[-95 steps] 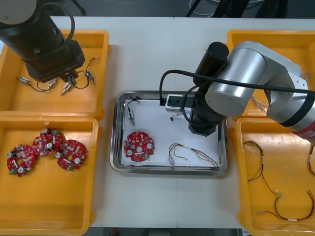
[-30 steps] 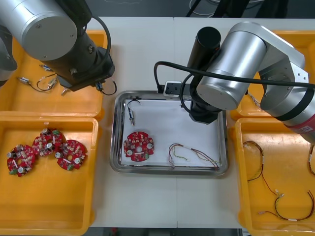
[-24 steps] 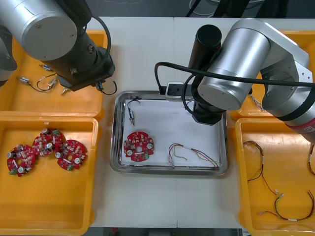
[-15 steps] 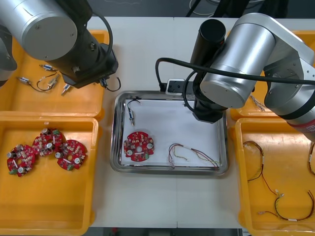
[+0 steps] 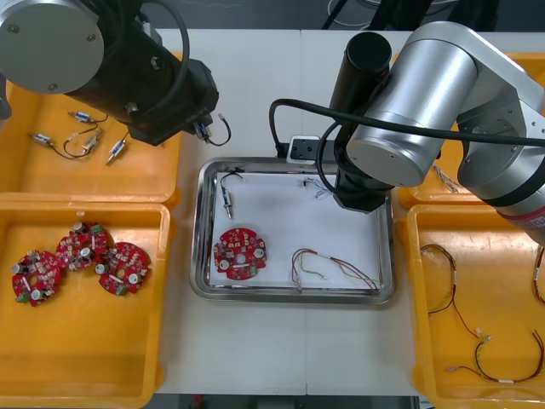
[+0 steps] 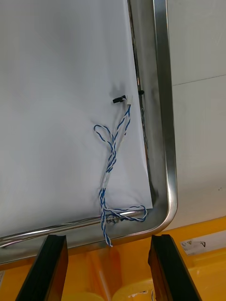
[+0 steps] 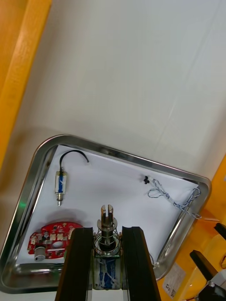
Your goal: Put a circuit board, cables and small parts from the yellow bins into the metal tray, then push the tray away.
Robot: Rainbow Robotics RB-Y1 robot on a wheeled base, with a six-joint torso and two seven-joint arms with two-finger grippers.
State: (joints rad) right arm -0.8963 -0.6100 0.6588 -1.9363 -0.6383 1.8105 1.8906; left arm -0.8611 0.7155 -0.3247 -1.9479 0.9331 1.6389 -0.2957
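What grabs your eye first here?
The left gripper, over the table just beyond the tray's far-left corner, with a small metal part clamped between its fingers. Next, the twisted blue and white cable lying in the tray's far-right corner, one end draped over the rim, under the open right gripper.

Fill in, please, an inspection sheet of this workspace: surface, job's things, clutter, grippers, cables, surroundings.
Surface: light table; metal tray in the middle, between the yellow bins.
Job's things: in the tray, one red circuit board and one small metal part; three spare boards in the near left bin; loose parts in the far left bin.
Clutter: nothing seen.
Grippers: left gripper shut on a held metal part, above the table by the tray's far left corner; right gripper open above the tray's far right corner.
Cables: twisted blue and white cable in the tray, one end over the rim; red and yellow cable in the tray; spare cables in the near right bin.
Surroundings: dark beyond the table's far edge, no detail.
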